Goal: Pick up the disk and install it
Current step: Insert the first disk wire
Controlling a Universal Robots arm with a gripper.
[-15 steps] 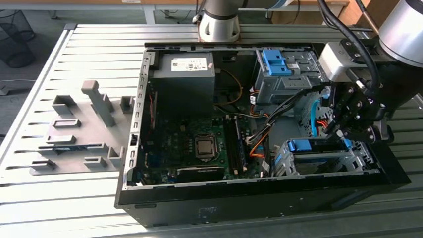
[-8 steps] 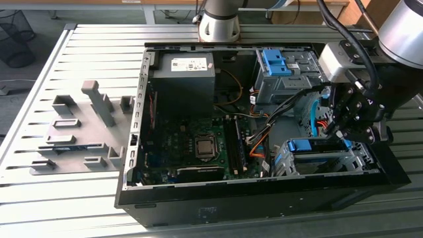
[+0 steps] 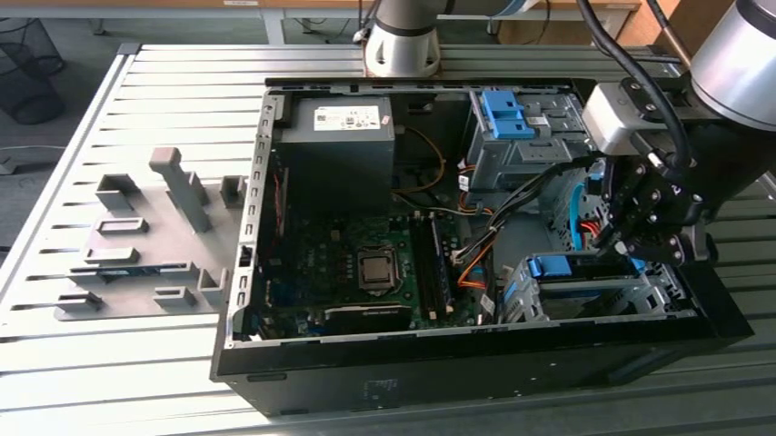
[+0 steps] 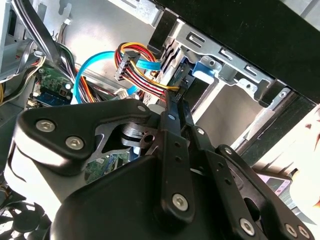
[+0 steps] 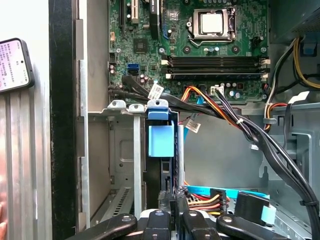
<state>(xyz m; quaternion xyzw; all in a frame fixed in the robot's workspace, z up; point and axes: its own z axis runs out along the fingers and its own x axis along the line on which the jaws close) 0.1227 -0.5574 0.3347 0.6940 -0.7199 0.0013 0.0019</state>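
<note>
The disk [image 3: 568,267] stands on edge in the metal drive cage [image 3: 606,300] at the front corner of the open computer case, on the exterior view's right. Its blue side rail [image 5: 161,140] faces the first wrist view between the cage's slots. My gripper [image 3: 624,247] hangs inside the case just beyond the disk's end. Its black fingers [image 4: 170,117] lie close together, and I see nothing held between them. In the second wrist view the gripper [image 4: 178,102] points toward the blue tab [image 4: 204,67] at the cage. In the first wrist view the gripper [image 5: 175,200] sits just behind the disk's dark edge.
Bundled cables [image 5: 240,125] and a light-blue cable [image 4: 95,62] run close beside the gripper. The black power supply [image 3: 337,136] and a bare blue bracket [image 3: 503,113] sit at the case's far side. A grey fixture plate [image 3: 145,236] lies outside the case. A phone [image 5: 12,65] lies outside the case wall.
</note>
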